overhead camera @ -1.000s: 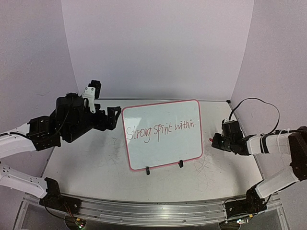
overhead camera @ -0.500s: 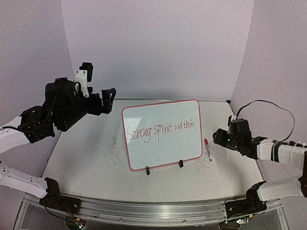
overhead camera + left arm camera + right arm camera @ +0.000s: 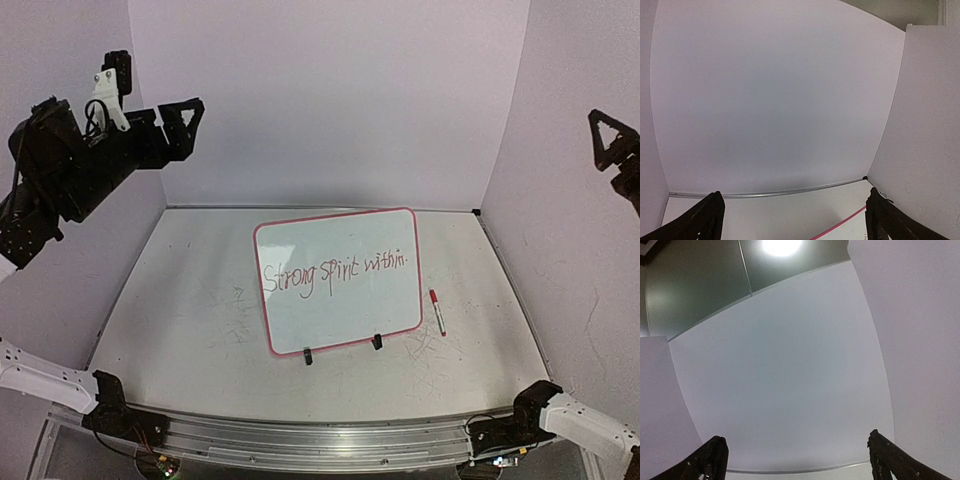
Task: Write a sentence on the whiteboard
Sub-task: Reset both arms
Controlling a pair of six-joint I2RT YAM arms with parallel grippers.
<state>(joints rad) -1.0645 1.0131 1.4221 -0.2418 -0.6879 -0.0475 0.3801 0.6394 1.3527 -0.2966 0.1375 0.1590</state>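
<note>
The whiteboard (image 3: 345,322) stands tilted at the middle of the table on two black clip feet. The sentence (image 3: 333,272), in red marker, reads "Strong spirit within." across it. My left gripper (image 3: 182,122) is raised high at the upper left, open and empty; its wrist view shows the back wall and a strip of the whiteboard's pink rim (image 3: 841,223) between the spread fingers (image 3: 710,220). High at the right edge, my right gripper (image 3: 610,140) is open too, and only wall and ceiling show between its fingers (image 3: 886,457).
A red-capped marker (image 3: 436,311) lies on the table (image 3: 180,330) just right of the whiteboard. Lilac walls close in the back and both sides. Faint scuff scribbles mark the tabletop left of the board and below its right corner.
My right gripper opened and left the marker on the table beside the board. Both arms then rose up and away from the board, outward to the sides.
</note>
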